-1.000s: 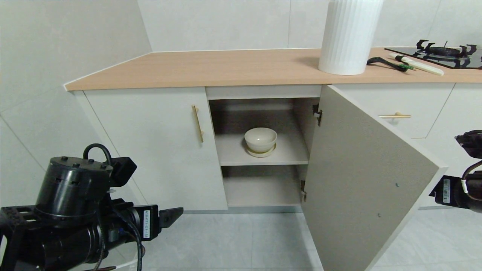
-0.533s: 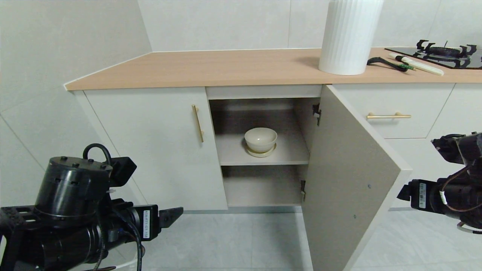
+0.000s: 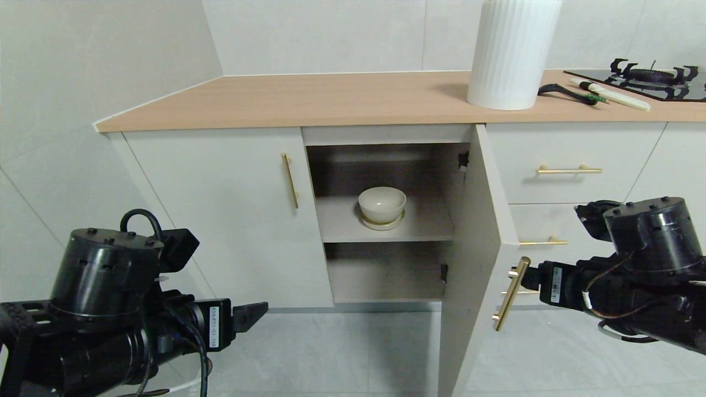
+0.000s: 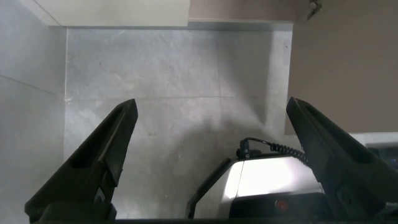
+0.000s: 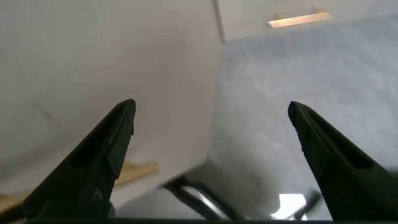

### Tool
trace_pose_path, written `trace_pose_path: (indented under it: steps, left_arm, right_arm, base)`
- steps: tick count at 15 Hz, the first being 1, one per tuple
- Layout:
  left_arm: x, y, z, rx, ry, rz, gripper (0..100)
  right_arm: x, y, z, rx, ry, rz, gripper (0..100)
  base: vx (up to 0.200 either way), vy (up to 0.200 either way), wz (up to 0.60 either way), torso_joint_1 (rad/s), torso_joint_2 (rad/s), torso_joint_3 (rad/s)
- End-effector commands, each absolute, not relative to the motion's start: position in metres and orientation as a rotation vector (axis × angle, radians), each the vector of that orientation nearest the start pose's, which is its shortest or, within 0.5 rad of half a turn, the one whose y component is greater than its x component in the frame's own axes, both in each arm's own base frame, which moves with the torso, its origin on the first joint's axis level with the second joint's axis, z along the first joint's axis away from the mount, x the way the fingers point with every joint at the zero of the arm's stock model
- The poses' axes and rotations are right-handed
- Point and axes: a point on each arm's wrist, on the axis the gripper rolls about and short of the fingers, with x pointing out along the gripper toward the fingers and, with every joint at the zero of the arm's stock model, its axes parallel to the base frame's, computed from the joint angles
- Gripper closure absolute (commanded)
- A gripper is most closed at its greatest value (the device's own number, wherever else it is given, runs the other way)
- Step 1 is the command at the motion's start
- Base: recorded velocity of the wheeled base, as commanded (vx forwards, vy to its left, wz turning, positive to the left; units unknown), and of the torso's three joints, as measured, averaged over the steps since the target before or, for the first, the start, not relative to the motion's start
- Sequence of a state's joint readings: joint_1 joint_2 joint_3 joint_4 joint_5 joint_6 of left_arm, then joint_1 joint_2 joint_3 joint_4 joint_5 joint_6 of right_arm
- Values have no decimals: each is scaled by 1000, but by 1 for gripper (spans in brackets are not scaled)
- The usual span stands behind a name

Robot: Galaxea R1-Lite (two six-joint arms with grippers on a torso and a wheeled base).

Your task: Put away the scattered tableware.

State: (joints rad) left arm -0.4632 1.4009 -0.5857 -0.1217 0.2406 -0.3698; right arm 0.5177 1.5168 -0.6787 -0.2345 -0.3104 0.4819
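Under the tabletop (image 3: 331,99), open cabinet (image 3: 386,138), upper shelf (image 3: 424,223): one pale bowl (image 3: 381,203), upright, seated on a saucer (image 3: 381,224) of like colour, at mid-shelf. Lower shelf (image 3: 380,278): empty.

Cabinet door (image 3: 474,264): hinged on the robot's right, standing partly open and seen nearly edge-on, with a gold bar handle (image 3: 511,294) on its outer face.

Right claw (image 5: 211,104): released, fingers spread wide, nothing held. It sits just beside the door's outer face near the handle; contact with the door or handle cannot be told.

Left claw (image 4: 212,101): released, fingers spread wide, nothing held. It hangs low over the tiled floor (image 3: 342,353), in front of the closed left door (image 3: 220,215) and well apart from the open compartment.

Tabletop items, robot's right end: one tall white ribbed cylinder (image 3: 513,52), upright; just beside it one black utensil (image 3: 562,91) and one long pale utensil (image 3: 612,95) with a green band, both lying flat; beyond them a black gas hob (image 3: 651,77).

Fittings: closed left door with a vertical gold handle (image 3: 289,181); drawer fronts to the right of the open door, each with a horizontal gold handle (image 3: 569,170).
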Motion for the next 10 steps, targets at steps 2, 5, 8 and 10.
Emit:
trace_pose_path:
  steps: [2,5,8,10]
  left_arm:
    - [183,-85,157,-120,669,-92,0]
    - [182,-85,161,-126,653,-91,0]
    - [181,-83,164,-133,637,-91,0]
    - [180,-83,165,-134,634,-92,0]
  right_arm:
    - [219,123,156,219,609,133,0]
    - [241,138,158,168,608,286,0]
    - [265,153,158,107,588,322,0]
    - [275,159,151,110,599,322,0]
  base:
    - [0,0,0,0,0,0]
    - [0,0,0,0,0,0]
    - [0,0,0,0,0,0]
    - [0,0,0,0,0,0]
